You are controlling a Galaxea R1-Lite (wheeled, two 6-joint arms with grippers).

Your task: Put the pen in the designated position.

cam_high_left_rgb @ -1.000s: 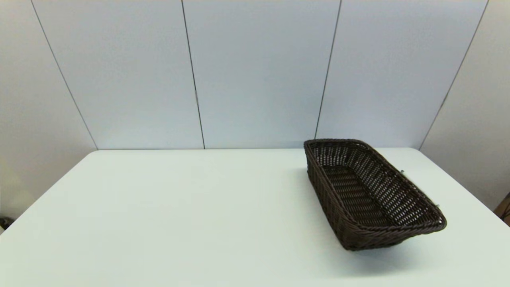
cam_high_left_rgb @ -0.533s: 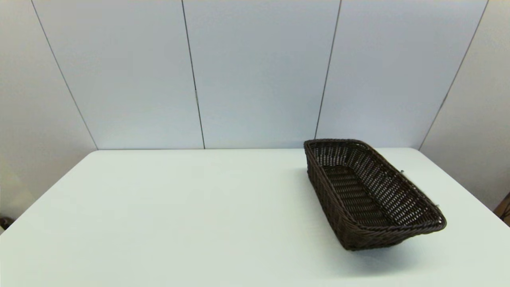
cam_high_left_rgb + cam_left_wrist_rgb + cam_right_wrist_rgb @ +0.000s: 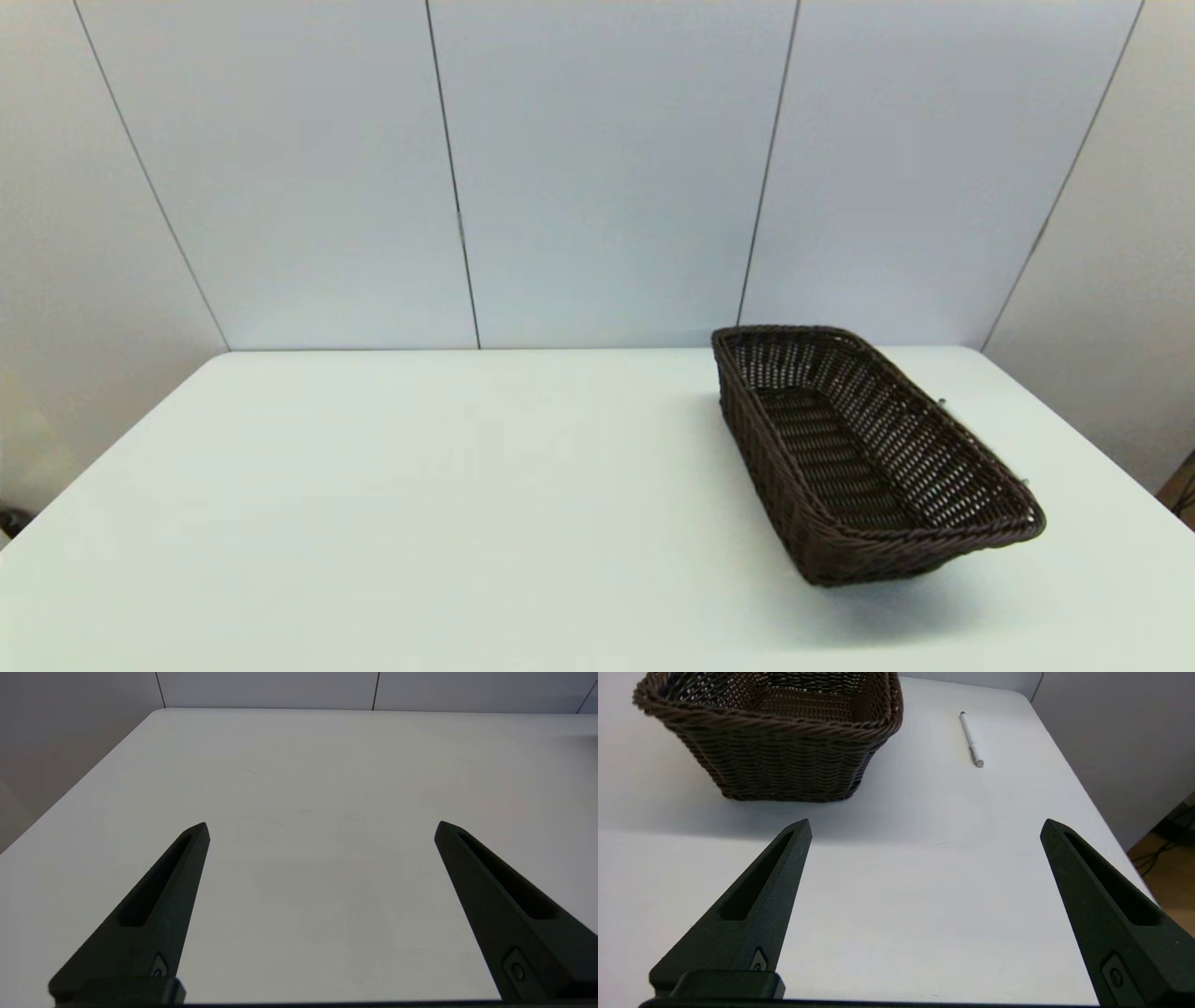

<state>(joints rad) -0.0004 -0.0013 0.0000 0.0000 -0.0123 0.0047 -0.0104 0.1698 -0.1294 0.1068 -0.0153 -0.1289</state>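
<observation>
A thin white pen [image 3: 971,739] lies flat on the table just beyond the right side of the dark wicker basket [image 3: 784,765]. In the head view the basket [image 3: 920,539] stands at the table's right and hides nearly all of the pen. My right gripper [image 3: 927,823] is open and empty, low over the table in front of the basket's near end, well short of the pen. My left gripper [image 3: 322,826] is also open and empty, over bare table on the left side. Neither arm shows in the head view.
The white table [image 3: 420,485] ends close to the pen on the right, where the floor with cables [image 3: 1164,851] shows below. Grey wall panels [image 3: 607,168] stand behind the far edge.
</observation>
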